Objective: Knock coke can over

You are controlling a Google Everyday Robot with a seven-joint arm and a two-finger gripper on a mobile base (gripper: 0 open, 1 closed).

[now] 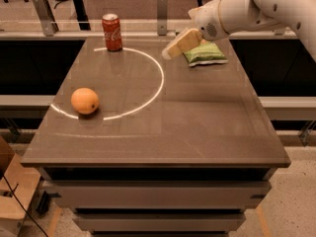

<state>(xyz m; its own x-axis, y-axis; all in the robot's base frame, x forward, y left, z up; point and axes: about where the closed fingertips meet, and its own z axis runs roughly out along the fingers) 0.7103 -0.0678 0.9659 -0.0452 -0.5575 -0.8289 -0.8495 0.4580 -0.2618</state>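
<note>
Where the counter (197, 127) ran to its far left edge, found the coke can (112, 32) standing upright, silver top up, right at the far end of a white arc (157, 90). Could not make out whether its top was sealed. Saw the pincer (170, 52) hanging over the far middle, angled down-left, apart from the can and just beside a green packet (205, 53) lying flat. Its jaws were spread, not pressed together. Noted an orange (85, 100) at the near left, on the arc.
</note>
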